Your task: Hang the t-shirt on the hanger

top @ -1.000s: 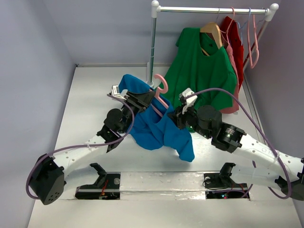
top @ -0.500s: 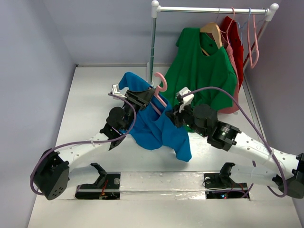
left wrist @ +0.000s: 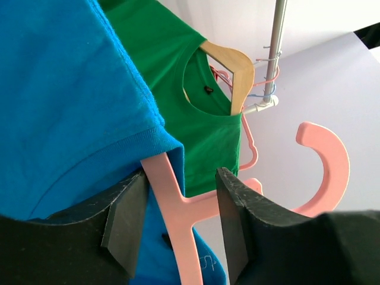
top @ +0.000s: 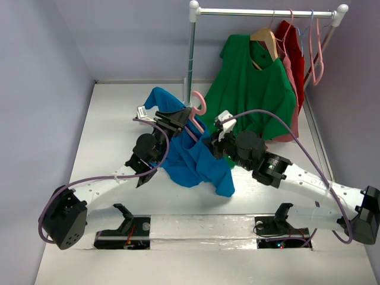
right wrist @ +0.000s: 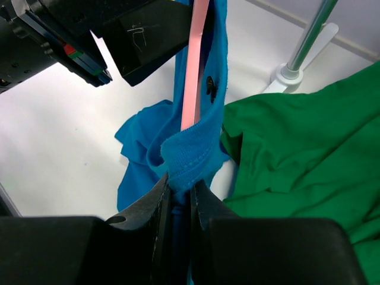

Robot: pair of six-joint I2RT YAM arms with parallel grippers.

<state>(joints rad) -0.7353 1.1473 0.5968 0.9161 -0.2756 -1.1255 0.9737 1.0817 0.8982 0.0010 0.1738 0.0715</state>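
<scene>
My left gripper (top: 181,119) is partly open around the light pink hanger (top: 200,103) and holds it up above the table, hook pointing away from me. In the left wrist view the hanger's neck (left wrist: 177,217) runs between my fingers, and my gripper (left wrist: 178,205) closes across its junction. The bright blue t-shirt (top: 196,163) drapes over one hanger arm and hangs down to the table. It fills the upper left of the left wrist view (left wrist: 59,107). My right gripper (top: 214,142) is shut on a fold of the t-shirt's edge (right wrist: 191,153) just beside the hanger arm (right wrist: 194,71); the fold shows in the right wrist view.
A clothes rack stands at the back, with its pole (top: 191,53) just behind the hanger. A green t-shirt (top: 249,89) on a tan wooden hanger (top: 265,38) hangs close to my right gripper. Red and salmon shirts (top: 292,50) and bare pink hangers (top: 318,50) hang further right.
My right gripper has moved down and left toward the hanger, pulling the t-shirt's edge with it. The left gripper and hanger have barely moved.
</scene>
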